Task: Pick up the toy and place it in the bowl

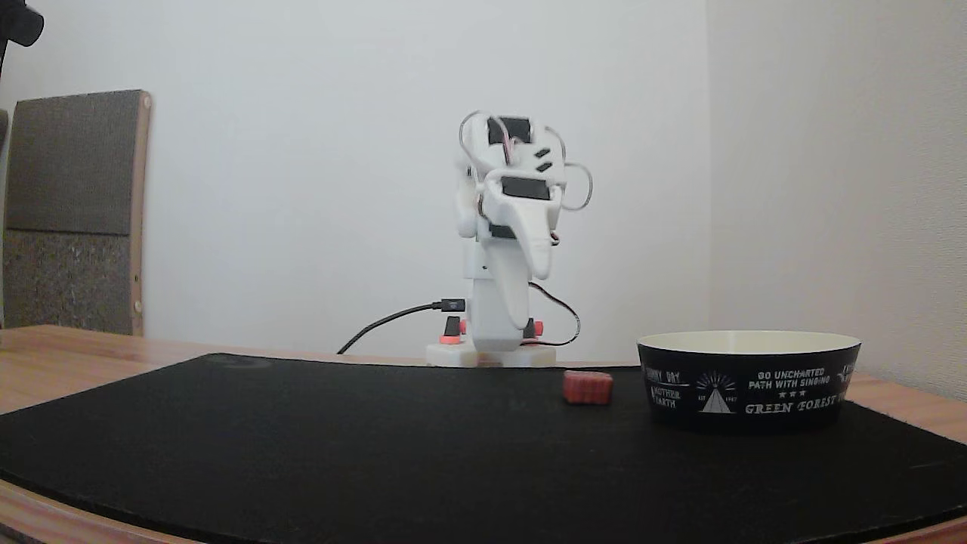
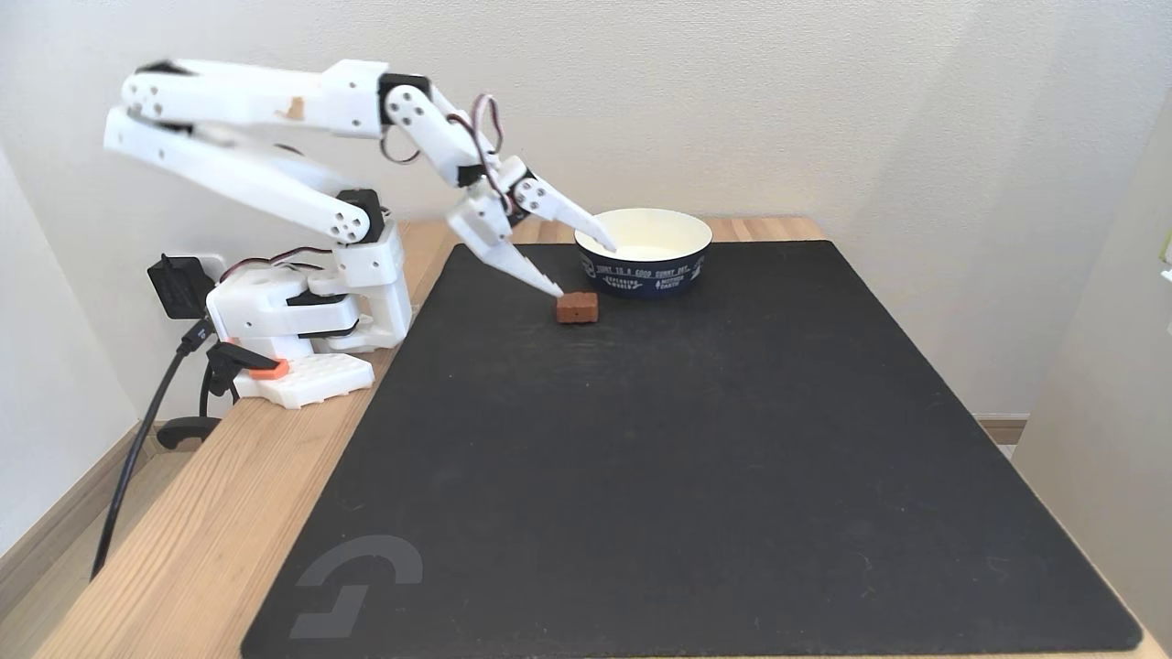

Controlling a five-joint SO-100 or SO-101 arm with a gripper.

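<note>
One toy [image 2: 577,307] lies (on black mat [image 2: 696,439]) just under spread fingers [image 2: 531,270].

From my feed: a black mat [image 2: 696,458] covers most of the wooden table [image 2: 183,513], with bare wood showing along the left edge in a fixed view. A grey angular logo [image 2: 352,586] is printed on the mat's near left corner. A black cable [image 2: 137,439] drops off the table's left side toward the floor. In a fixed view from table height, the mat [image 1: 378,438] fills the foreground. A panel [image 1: 72,211] with grey felt-like facing and a wooden edge leans upright at the far left. The plain white wall [image 1: 302,151] runs behind everything, meeting another wall at the right.
</note>
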